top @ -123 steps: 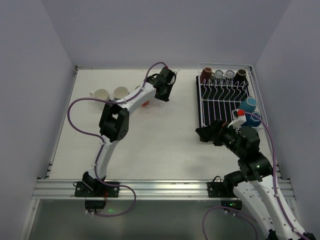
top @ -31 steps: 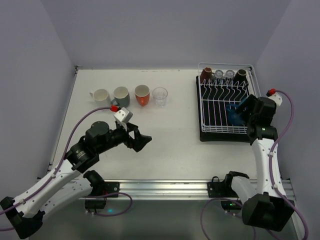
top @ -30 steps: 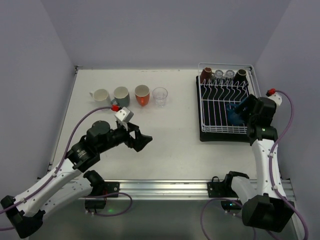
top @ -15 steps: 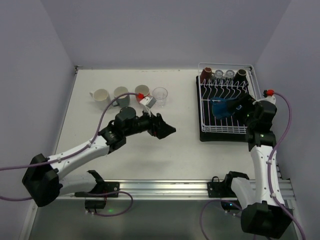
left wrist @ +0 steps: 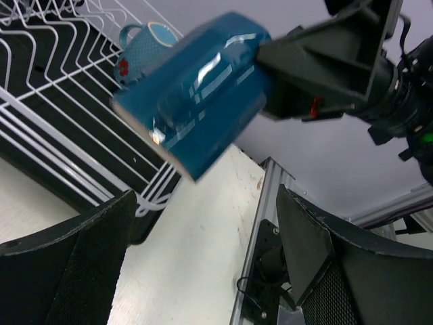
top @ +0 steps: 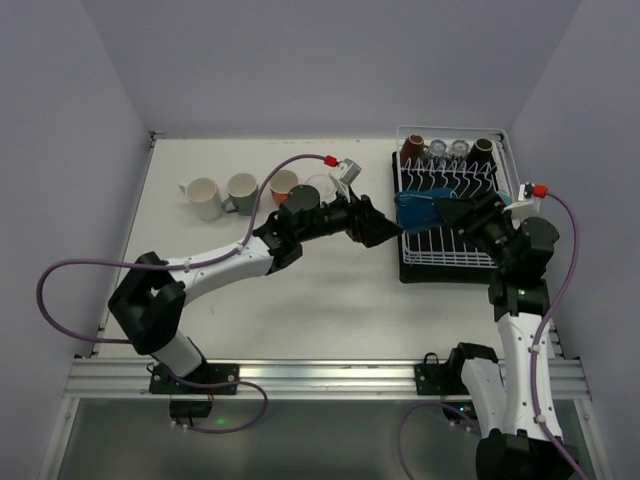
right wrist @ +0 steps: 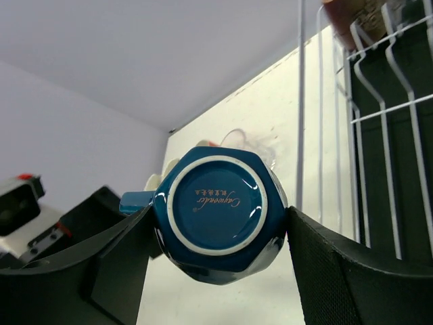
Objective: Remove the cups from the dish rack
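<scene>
Right jaws pinch glossy dark-blue ceramic mug (top: 418,210) by white wire dish rack (top: 442,248), centre-right; spread left jaws, closing off-centre, could knock it loose.

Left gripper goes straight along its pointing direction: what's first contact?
Most likely the blue cup, held out sideways by the right gripper just ahead of the open left gripper. Depth is unclear; it may sit slightly above the line, with the dish rack behind.

Glossy dark-blue six-sided ceramic cup (top: 416,210) lies sideways in my R gripper (right wrist: 218,227), over L edge of white wire dish rack (top: 440,238) w/ black drip tray (top: 406,274). Rack's back row: 2 brown cups (top: 412,148) (top: 483,148), 2 clear glasses (top: 437,150) (top: 459,149). Out of rack, in a row: white mug (top: 203,196), grey mug (top: 240,189), orange cup (top: 284,183), clear tumbler (top: 320,186).
</scene>
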